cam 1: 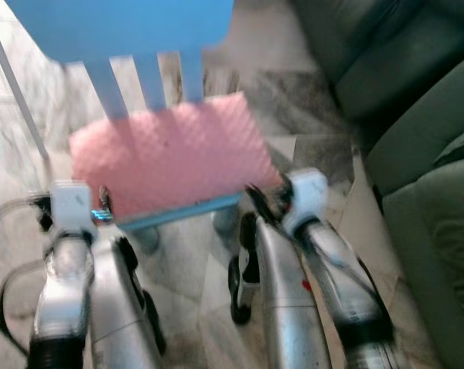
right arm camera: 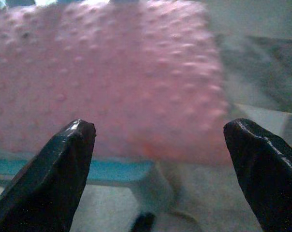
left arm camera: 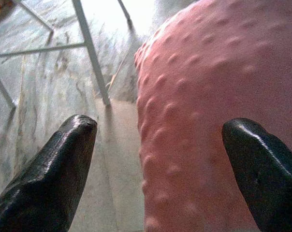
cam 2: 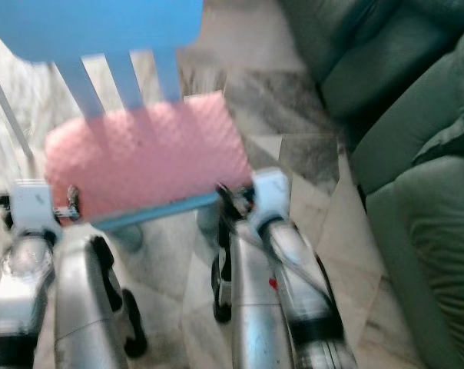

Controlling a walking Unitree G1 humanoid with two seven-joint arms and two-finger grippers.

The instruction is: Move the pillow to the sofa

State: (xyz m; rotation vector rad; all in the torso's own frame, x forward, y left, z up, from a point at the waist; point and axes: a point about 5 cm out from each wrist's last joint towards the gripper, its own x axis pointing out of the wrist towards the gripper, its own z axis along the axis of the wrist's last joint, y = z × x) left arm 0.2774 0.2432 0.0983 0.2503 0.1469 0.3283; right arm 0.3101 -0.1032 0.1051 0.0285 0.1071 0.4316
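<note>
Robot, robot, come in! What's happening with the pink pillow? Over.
Both end effectors open, left and right, flanking pink pillow. Pillow lies on blue chair. Green sofa to the right. Chair back slats rise behind pillow.

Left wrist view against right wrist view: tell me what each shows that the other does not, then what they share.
The left wrist view alone has thin white metal legs standing on the marble floor beside the pillow's edge. The right wrist view alone has the blue chair seat edge under the pillow and a chair leg below it. Both share the pink bumpy pillow seen between two spread black fingers: the left end effector and right end effector are both open, close to it.
</note>
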